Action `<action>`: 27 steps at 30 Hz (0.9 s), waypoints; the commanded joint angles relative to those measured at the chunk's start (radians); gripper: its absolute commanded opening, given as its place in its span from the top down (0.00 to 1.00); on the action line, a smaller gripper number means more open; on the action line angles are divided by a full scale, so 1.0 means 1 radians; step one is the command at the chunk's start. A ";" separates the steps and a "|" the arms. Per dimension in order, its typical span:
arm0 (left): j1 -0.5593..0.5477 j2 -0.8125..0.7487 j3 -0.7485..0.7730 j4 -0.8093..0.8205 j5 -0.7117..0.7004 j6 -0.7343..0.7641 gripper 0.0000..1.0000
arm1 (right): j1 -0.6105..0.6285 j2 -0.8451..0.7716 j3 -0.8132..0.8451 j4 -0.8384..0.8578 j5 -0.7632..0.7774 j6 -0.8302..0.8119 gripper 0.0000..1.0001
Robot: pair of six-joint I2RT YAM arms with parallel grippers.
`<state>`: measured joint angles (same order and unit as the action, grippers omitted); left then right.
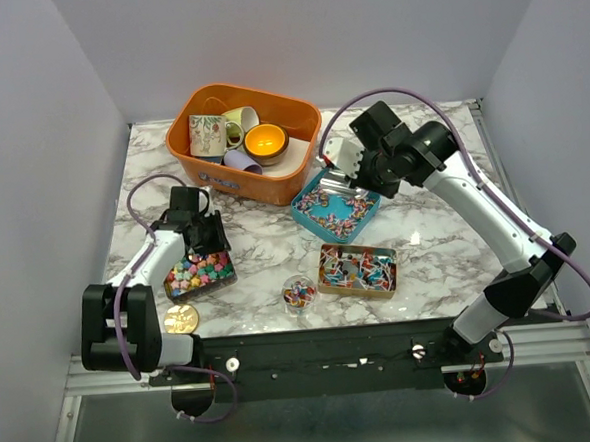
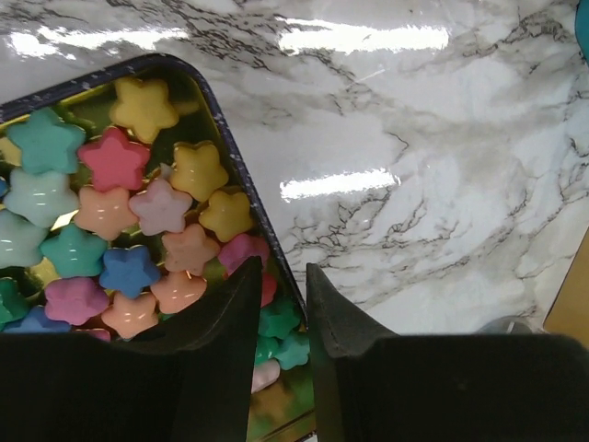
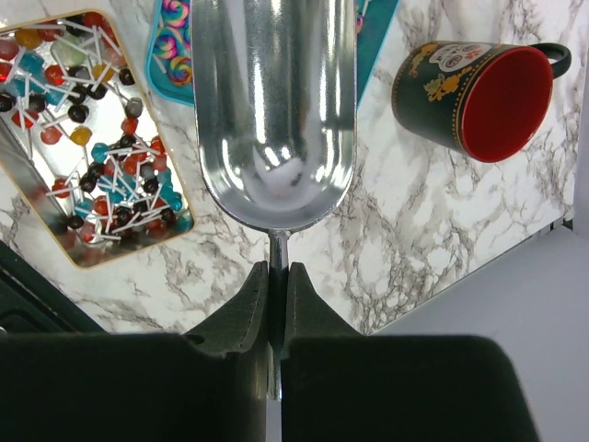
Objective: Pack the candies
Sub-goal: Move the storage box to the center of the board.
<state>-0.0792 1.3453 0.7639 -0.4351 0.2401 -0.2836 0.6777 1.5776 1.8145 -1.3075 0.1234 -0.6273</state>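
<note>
- Steel scoop [image 3: 273,110] hung bowl-out over the near edge of the teal tin [image 1: 296,211], and the bowl looked empty, showing only reflections.
- The step in hand was probably taking a load of candies [image 1: 334,209] from that tin. To do it well, the lip should go in low and shallow, push along the tin's floor, then lift level so that nothing rolled onto the worktop [image 2: 442,230].
- The tin was loose on the worktop, so too hard a push could slide it towards the basket [image 1: 202,172].
- The right pincer [image 3: 276,276] was clamped tight on the scoop's thin handle, with no gap visible either side. A mug [image 3: 479,97] lay just to its right and the lollipop tin [image 3: 175,228] to its left.
- The left pincer [image 2: 283,308] stood narrow, its fingers [image 2: 230,322] astride the rim of the dark tin [image 2: 241,138]. Whether it actually pinched the rim could not be told.
- Stars [image 2: 115,157] filled the dark tin. More candies sat in a small round tub [image 1: 299,293] at the front of the worktop.
</note>
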 commanded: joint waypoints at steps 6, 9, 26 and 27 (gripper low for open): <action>-0.128 -0.005 -0.034 0.007 0.060 -0.038 0.67 | -0.035 0.024 0.055 -0.001 -0.070 0.009 0.99; -0.163 0.023 -0.008 0.029 0.085 -0.032 0.67 | -0.044 0.018 0.052 -0.004 -0.073 0.008 0.99; -0.490 0.311 0.278 0.134 0.140 -0.029 0.66 | -0.096 -0.065 -0.027 0.002 -0.034 -0.002 0.99; -0.504 0.321 0.287 0.136 0.142 -0.028 0.66 | -0.098 -0.071 -0.030 0.002 -0.034 -0.003 0.99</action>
<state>-0.5190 1.6215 0.9833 -0.3546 0.3340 -0.3149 0.5930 1.5562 1.8065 -1.3052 0.0757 -0.6285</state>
